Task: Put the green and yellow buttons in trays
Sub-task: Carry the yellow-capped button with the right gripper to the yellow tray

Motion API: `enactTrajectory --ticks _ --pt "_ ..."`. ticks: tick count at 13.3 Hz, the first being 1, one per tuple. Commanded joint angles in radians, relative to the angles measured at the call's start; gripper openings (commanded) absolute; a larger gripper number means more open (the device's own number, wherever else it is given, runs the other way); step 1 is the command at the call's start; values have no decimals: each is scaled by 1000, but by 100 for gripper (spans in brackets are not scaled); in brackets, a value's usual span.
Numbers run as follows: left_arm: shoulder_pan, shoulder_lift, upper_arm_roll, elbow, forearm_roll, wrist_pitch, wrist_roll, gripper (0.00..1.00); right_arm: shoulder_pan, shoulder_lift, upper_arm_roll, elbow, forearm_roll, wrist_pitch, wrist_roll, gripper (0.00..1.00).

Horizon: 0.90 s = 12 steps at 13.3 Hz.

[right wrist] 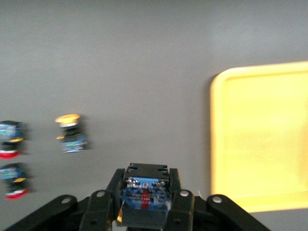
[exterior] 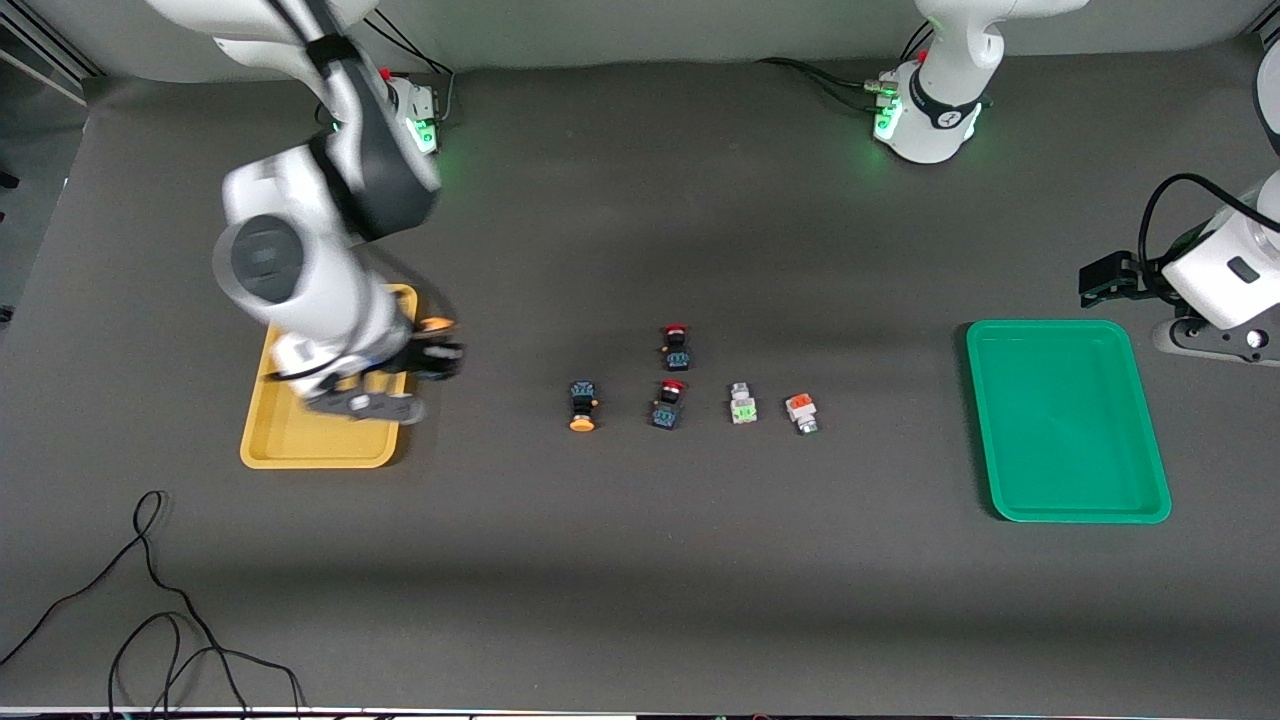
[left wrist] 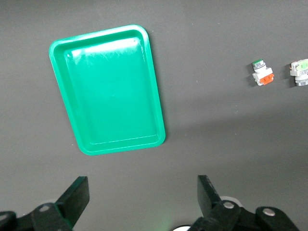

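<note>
My right gripper is shut on a black-bodied button with an orange-yellow cap. It hangs over the table just beside the yellow tray, at the tray's edge toward the table's middle. Another yellow-capped button lies mid-table. Toward the left arm's end lie a white-grey button with a light-green block and one with an orange-red block. The green tray holds nothing. My left gripper waits open beside it.
Two black buttons with red caps lie between the yellow-capped button and the white-grey ones. A loose black cable curls on the table near the front camera, at the right arm's end.
</note>
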Motion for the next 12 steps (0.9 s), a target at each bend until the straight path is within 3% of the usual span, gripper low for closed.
enactTrajectory --ticks 1,3,6,9,12 --pt "-9 5 8 19 -1 -10 2 100 14 -52 -179 -75 18 2 -292 30" --pt "-9 5 8 19 -1 -10 2 100 13 -45 -299 -88 18 10 -472 28" --pt "-9 5 8 19 -1 -10 2 100 11 -45 -402 -207 19 135 -629 28" --pt "-9 5 8 19 -1 -9 2 100 -10 -16 -434 -383 113 374 -759 28" --pt "-9 5 8 19 -1 -9 4 100 -21 133 -431 -408 246 513 -864 28"
